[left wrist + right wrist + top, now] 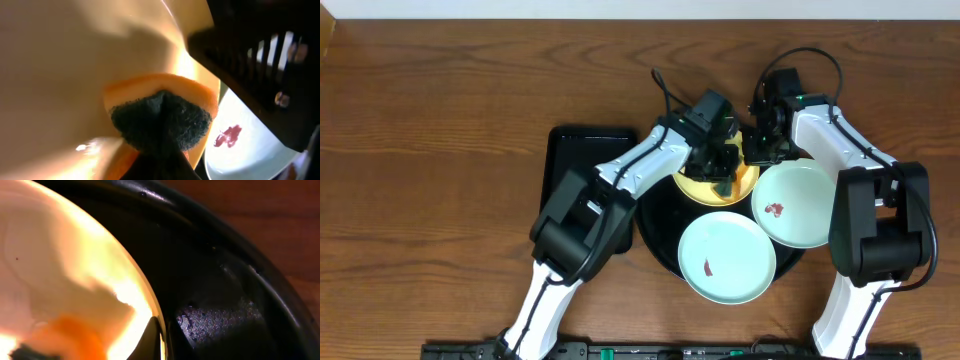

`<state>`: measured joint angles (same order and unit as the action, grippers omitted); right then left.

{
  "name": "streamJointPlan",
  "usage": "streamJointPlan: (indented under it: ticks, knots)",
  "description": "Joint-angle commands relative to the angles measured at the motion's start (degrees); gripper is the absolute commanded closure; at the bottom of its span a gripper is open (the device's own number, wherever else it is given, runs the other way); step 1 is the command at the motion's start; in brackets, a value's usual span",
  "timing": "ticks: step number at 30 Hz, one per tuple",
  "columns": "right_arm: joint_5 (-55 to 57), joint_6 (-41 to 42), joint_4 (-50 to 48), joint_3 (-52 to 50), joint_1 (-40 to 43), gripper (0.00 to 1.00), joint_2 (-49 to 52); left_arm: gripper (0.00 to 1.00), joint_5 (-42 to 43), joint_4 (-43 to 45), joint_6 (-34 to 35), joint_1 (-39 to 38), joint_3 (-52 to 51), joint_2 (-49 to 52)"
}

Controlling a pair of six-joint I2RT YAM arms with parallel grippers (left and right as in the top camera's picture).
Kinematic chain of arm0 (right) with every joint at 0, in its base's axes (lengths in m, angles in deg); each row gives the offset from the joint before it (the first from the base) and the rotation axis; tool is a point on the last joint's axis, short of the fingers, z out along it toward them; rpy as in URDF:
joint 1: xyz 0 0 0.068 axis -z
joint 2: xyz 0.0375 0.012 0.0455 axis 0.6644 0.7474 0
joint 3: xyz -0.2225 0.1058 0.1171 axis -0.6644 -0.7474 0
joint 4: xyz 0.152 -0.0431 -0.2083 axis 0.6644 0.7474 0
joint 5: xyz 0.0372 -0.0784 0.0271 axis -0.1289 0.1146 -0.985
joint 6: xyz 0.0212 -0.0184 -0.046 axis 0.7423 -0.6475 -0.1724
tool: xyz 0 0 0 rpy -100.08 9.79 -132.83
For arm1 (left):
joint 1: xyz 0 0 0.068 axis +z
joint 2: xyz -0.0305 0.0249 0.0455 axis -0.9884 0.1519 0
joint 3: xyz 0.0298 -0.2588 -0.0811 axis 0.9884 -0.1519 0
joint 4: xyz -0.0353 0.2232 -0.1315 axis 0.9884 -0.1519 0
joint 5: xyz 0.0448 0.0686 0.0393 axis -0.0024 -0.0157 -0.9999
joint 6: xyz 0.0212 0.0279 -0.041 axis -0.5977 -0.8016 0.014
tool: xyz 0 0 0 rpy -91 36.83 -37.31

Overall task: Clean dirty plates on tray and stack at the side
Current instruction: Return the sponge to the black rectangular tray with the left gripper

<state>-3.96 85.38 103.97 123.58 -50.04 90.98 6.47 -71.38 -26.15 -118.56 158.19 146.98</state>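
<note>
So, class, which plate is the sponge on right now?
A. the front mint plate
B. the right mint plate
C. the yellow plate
C: the left tool holds the sponge against the yellow plate, as the left wrist view shows close up.

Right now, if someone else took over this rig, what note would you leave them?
Left claw: shut on the sponge, which is against the yellow plate.
Right claw: shut on that plate's rim.
All three plates are on the round tray. The front mint plate and right mint plate each show a red smear.
Done: nothing stacked yet.
Left: finish the yellow plate, wipe both mint plates, stack all three beside the tray.
</note>
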Motion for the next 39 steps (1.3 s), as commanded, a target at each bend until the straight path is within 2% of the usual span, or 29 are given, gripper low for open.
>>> streamJointPlan:
  ticks: [1,7,10,14,18,20,22,30,33,37,38,39]
  knots:
    - [1.22,0.26,0.52,-1.22,-0.70,0.99,0.35,0.92,2.64,0.20,0.28,4.33,-0.52,-4.90]
    - [1.22,0.26,0.52,-1.22,-0.70,0.98,0.35,0.92,2.60,-1.44,-0.20,10.95,-0.52,-12.87]
    - [1.20,0.26,0.50,-1.22,-0.70,0.97,0.35,0.92,0.52,-6.56,-3.41,14.43,-0.55,-16.83]
    - [1.20,0.26,0.42,-1.22,-0.70,0.94,0.35,0.92,-14.34,-19.78,-6.05,19.23,-0.55,-20.83]
    - [1.03,0.28,0.09,-1.22,-0.70,0.86,0.35,0.92,-31.80,-31.10,-6.25,22.77,-1.01,-21.00]
    - [1.01,0.28,-0.09,-1.22,-0.70,0.85,0.35,0.92,-34.34,-32.89,-6.25,23.74,-2.58,-20.68]
    - [1.01,0.28,-0.20,-1.22,-0.70,0.85,0.35,0.92,-33.81,-31.78,-6.21,24.13,-5.44,-20.59]
    - [1.01,0.28,-0.39,-1.22,-0.70,0.84,0.35,0.92,-33.83,-18.05,-6.23,24.11,-19.58,-20.59]
    - [1.01,0.28,-0.66,-1.22,-0.70,0.82,0.35,0.92,-33.81,-15.45,-6.23,24.04,-21.77,-20.59]
    - [1.01,0.28,-0.79,-1.22,-0.70,0.83,0.35,0.92,-33.81,-14.78,-6.32,23.98,-22.60,-20.59]
    - [0.98,0.26,-0.79,-1.22,-0.70,0.83,0.35,0.87,-33.83,-14.75,-6.71,24.00,-22.67,-20.57]
    - [1.01,0.28,-0.76,-1.22,-0.70,0.84,0.35,0.76,-33.83,-14.75,-7.06,24.00,-22.69,-20.50]
